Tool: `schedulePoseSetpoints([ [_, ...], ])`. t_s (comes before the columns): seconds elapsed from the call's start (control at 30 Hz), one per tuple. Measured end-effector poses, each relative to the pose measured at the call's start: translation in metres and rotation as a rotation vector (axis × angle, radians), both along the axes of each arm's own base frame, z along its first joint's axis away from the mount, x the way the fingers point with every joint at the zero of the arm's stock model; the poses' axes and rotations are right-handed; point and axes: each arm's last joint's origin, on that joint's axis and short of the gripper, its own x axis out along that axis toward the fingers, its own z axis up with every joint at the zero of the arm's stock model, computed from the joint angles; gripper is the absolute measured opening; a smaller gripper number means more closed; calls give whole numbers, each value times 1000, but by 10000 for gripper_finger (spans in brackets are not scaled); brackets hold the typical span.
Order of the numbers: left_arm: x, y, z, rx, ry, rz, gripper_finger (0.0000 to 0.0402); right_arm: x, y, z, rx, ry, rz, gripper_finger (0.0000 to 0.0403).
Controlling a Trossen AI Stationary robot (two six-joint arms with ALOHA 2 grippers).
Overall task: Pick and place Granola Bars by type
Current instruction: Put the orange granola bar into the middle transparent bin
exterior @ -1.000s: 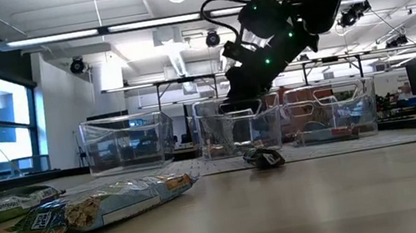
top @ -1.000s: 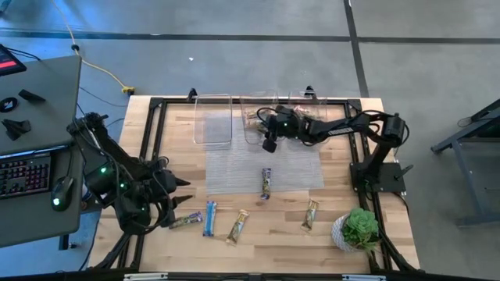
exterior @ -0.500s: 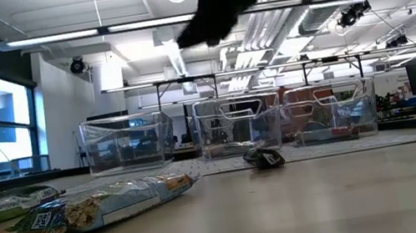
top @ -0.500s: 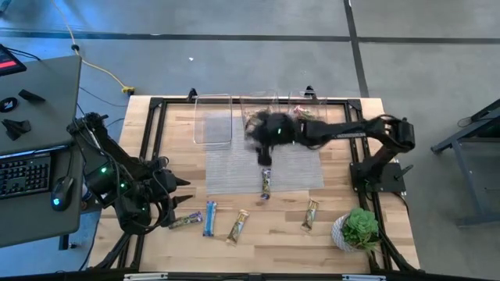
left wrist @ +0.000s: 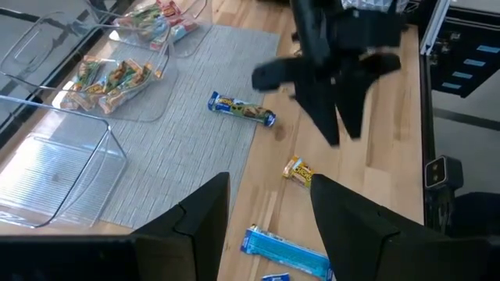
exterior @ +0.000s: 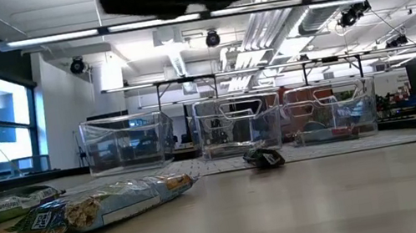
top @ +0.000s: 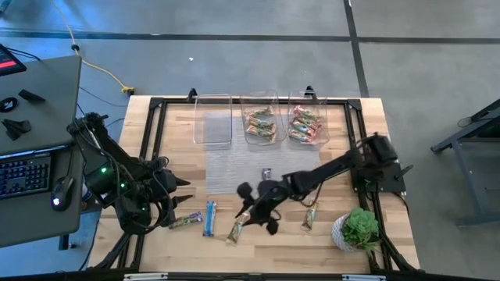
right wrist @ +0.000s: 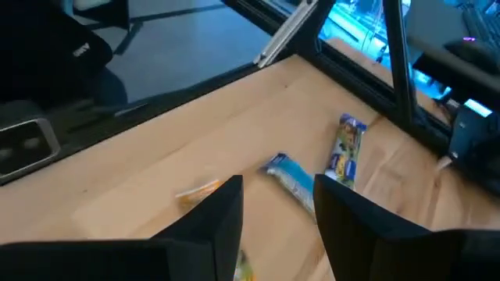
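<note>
Right end effector (top: pixel 256 212) over the counter's front strip, fingers apart and empty

It hovers above a tan wrapped granola bar (top: pixel 237 227); a blue bar (top: pixel 210 218) and green bar (top: pixel 186 222) lie toward the front-left corner, another tan bar (top: pixel 311 214) front-right. 2 of 3 clear plastic bins (top: pixel 261 119) at the back edge hold bars. Left end effector (top: pixel 181 201) waits spread, empty, at the left edge.

One camera looks straight down on the whole table (top: pixel 180 117), another sits level at tabletop height facing the clear bins (exterior: pixel 239 124), and both close wrist cameras share the loose bars (left wrist: pixel 283 251) on the wood.
</note>
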Motion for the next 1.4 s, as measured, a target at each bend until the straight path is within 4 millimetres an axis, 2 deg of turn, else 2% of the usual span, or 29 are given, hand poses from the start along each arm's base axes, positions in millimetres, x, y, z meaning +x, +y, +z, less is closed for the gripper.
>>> schedulePoseSetpoints([
  [0.1, 0, 0, 0, -5, 3, -1, 175, 19, 3, -12, 11, 29, -11, 139],
  [0.23, 0, -1, 0, -19, 16, -10, 175, 39, 8, -35, 63, 162, 14, 139],
  [0.5, 0, -1, -1, -40, 38, -24, 175, 58, 28, -64, 11, 310, 41, 160],
  [0.63, 0, -1, -1, -40, 40, -25, 175, 61, 27, -69, -52, 321, 37, 182],
  [0.87, -1, -2, -1, -49, 51, -33, 175, 59, 27, -70, -58, 340, 47, 203],
  [1.07, 1, -3, -3, -43, 58, -33, 175, 57, 27, -72, -74, 351, 46, 205],
  [1.23, 2, -5, -4, -38, 62, -33, 175, 52, 23, -84, -137, 356, -21, 201],
  [1.4, 4, -8, -7, -34, 73, -36, 175, 44, 18, -94, -133, 392, -10, 186],
])
